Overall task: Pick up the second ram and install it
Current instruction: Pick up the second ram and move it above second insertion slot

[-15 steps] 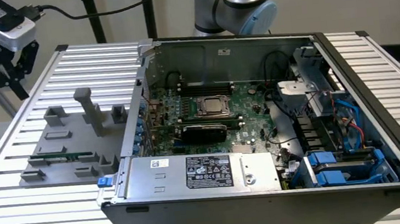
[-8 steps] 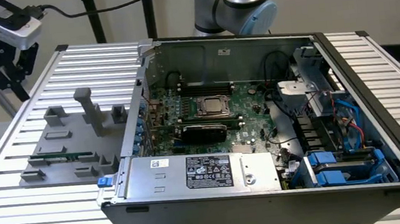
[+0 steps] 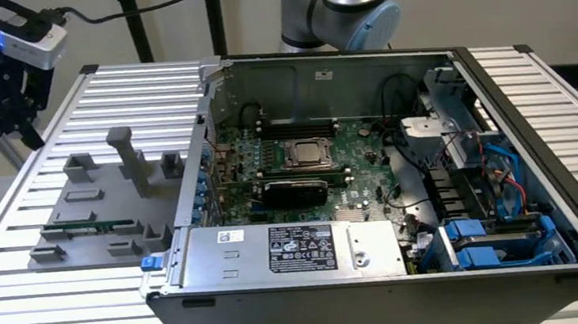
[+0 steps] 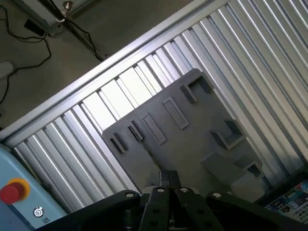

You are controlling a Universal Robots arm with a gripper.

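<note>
In the upper left of the exterior view, the black two-fingered gripper [image 3: 22, 128] hangs in the air over the grey holder plate on the ribbed aluminium table [image 3: 123, 86]. A small camera with a blue light sits on its wrist. In the wrist view, the gripper [image 4: 168, 179] has its two fingertips pressed together with nothing between them.

The second ram [image 3: 88, 227], a thin green circuit-board stick, stands on its long edge in slots near the front edge of the grey plastic holder plate [image 3: 80, 199]. This is at the lower left of the exterior view, well apart from the gripper. The wrist view looks down on the same grey holder plate [image 4: 192, 120] with its raised posts and shallow slots.

To the exterior view's right of the plate stands the open dark-grey metal computer case [image 3: 387, 296]. Inside it lie the green motherboard [image 3: 369, 172] and, near the middle, the square silver processor socket [image 3: 310, 153]. The silver labelled power-supply box [image 3: 287, 250] is at the front of the case. The grey and blue robot arm joint [image 3: 343, 5] rises behind the case, at top centre.
</note>
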